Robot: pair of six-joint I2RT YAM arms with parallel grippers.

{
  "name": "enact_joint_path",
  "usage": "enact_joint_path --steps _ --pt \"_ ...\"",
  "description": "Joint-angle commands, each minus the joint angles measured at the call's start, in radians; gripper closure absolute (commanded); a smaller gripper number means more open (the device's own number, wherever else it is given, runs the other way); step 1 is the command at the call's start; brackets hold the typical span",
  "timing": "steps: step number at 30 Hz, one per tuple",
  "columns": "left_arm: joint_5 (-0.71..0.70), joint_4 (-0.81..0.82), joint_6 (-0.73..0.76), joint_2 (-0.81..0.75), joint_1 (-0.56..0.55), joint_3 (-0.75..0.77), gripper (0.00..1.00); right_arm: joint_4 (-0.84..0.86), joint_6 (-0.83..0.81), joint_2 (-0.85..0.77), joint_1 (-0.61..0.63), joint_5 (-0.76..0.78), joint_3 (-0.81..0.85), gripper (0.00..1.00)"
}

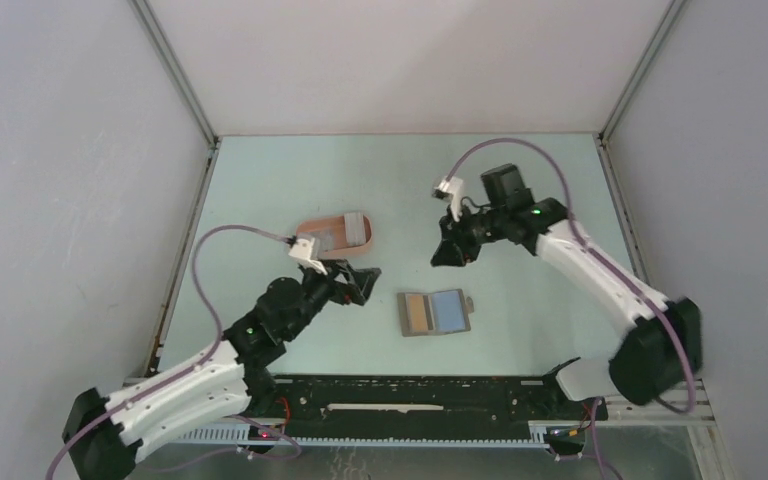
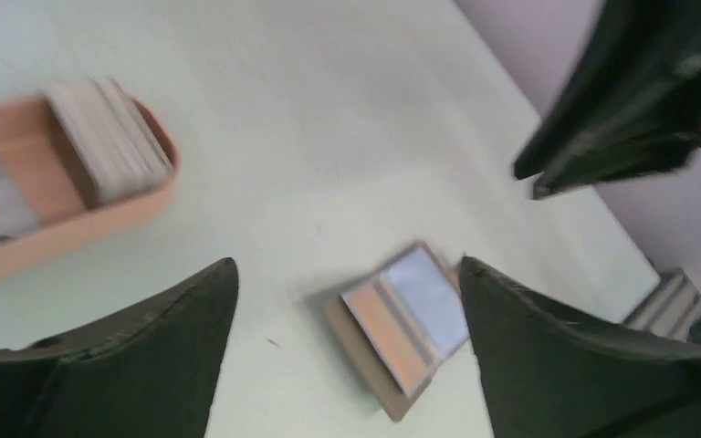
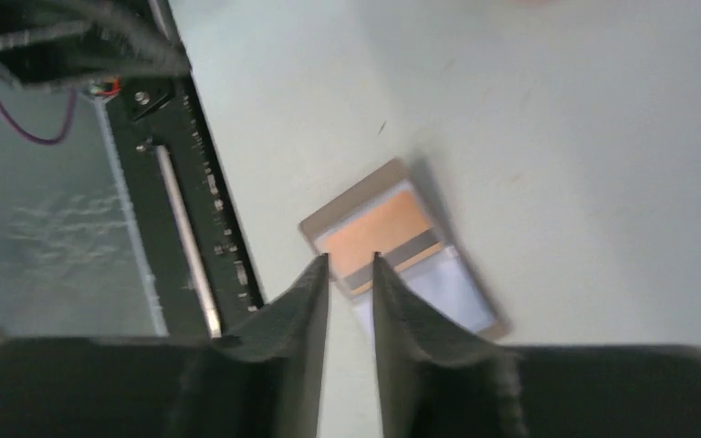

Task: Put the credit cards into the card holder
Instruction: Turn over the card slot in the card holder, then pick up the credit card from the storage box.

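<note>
Nearest the overhead camera runs the black rail that carries both arms. Beyond it lies a pale green table, boxed in by plain grey-white walls with metal corner posts. I take the grey wallet as my marker. It lies flat, with an orange card and a blue card side by side on it. The pink tray sits up and to the left of the wallet, well apart from it, and a stack of pale cards stands at its right end. The left gripper hangs left of the wallet, between it and the tray. The right gripper hangs just behind the wallet.

On the left wrist view, blurred, my gripper's fingers are spread wide with the wallet showing between them. The wallet lies below them, and the tray's rim is off to the wallet's left. The dark right arm hangs beyond the wallet against a lilac-grey wall.

On the right wrist view, also soft, the gripper's fingers are barely parted and grip nothing. Their tips are over the wallet's near edge, beside the orange card and its dark stripe.
</note>
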Motion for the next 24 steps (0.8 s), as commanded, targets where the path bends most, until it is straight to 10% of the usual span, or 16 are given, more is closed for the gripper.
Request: enact_joint_path --steps 1,5,13,24 --pt "-0.202 -0.216 0.193 -0.148 0.042 0.096 0.0 0.015 -0.155 -0.177 -0.025 0.053 0.056 0.54" --pt "-0.084 -0.245 0.201 -0.183 0.192 0.145 0.0 0.033 -0.095 -0.205 -0.081 -0.077 0.092 0.02" --pt "0.323 -0.182 0.046 0.119 0.489 0.268 0.0 -0.019 -0.109 -0.114 -0.108 -0.215 0.078 0.03" --pt "0.341 -0.234 -0.114 0.603 0.562 0.546 0.04 -0.035 -0.094 0.021 -0.14 -0.182 0.071 0.1"
